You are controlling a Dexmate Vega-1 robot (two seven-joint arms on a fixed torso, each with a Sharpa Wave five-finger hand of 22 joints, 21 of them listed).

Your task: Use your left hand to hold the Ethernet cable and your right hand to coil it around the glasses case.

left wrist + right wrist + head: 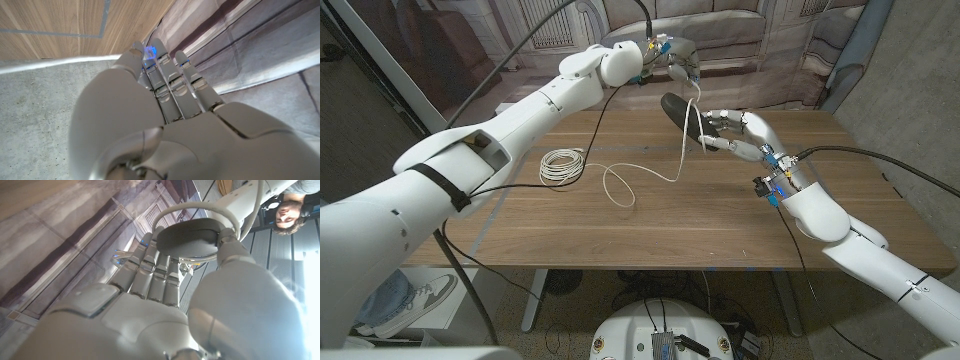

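Note:
My right hand (738, 133) holds the dark oval glasses case (681, 113) in the air above the table's far side. In the right wrist view the case (192, 238) sits between thumb and fingers, with turns of the white Ethernet cable (186, 209) around it. My left hand (676, 58) is raised just beyond the case and grips the cable (695, 92), which runs down past the case to the table. The rest of the cable forms a loose loop (617, 186) and a small coil (561, 165) on the wood. My left hand's (165, 95) fingers are curled, hiding the cable.
The wooden table (720, 225) has bare wood in front of and to the right of the cable. A grey backdrop (740, 30) hangs behind the far edge. A person (287, 210) is in the right wrist view.

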